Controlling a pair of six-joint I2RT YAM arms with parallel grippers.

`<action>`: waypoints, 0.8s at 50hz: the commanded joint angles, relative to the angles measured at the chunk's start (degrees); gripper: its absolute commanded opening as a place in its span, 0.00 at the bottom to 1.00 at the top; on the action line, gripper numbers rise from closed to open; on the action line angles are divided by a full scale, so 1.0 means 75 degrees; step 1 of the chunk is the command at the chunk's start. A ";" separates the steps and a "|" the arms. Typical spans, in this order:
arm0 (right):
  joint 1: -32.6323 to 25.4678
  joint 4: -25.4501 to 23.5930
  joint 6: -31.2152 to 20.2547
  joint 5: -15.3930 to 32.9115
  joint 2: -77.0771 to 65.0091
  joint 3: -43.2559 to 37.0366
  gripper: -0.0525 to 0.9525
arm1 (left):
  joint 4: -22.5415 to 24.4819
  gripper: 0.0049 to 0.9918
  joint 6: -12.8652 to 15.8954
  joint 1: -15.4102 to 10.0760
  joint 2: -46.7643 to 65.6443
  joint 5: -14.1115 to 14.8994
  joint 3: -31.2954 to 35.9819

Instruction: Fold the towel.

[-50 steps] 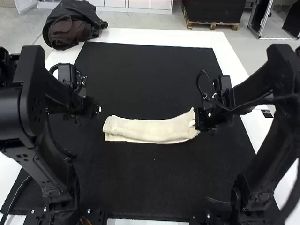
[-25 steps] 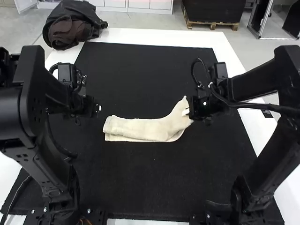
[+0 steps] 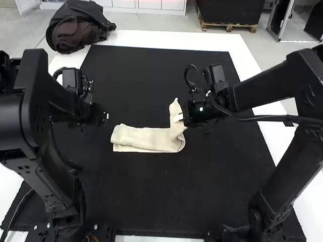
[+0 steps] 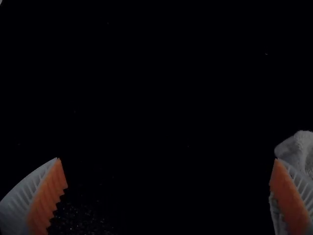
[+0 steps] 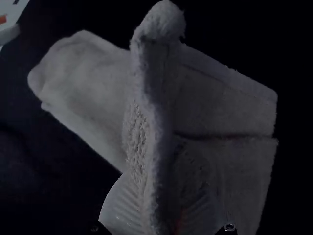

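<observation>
Got towel (image 3: 144,137) end pinched upright in right claw (image 3: 179,118) | otherwise lying folded on black mat (image 3: 166,196) | gaping pretty wide, empty, at left claw (image 3: 106,117)

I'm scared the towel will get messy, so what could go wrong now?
The right pincer holds one end of the towel up, so that end might land crooked. The left pincer is open and not holding the flat part, so that part could slide. A lower layer pokes out along the near edge, so the fold may look uneven.
</observation>
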 commanded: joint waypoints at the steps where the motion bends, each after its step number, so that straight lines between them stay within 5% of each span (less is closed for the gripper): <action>1: 0.0354 0.0187 0.0183 -0.0150 0.0225 0.0313 0.03 | 0.0044 0.98 -0.0073 0.0075 -0.0061 -0.0075 -0.0040; 40: 0.1807 0.1008 0.0382 -0.0185 0.2077 0.1859 0.03 | 0.0137 0.98 -0.0402 0.0075 -0.0073 -0.0016 0.0007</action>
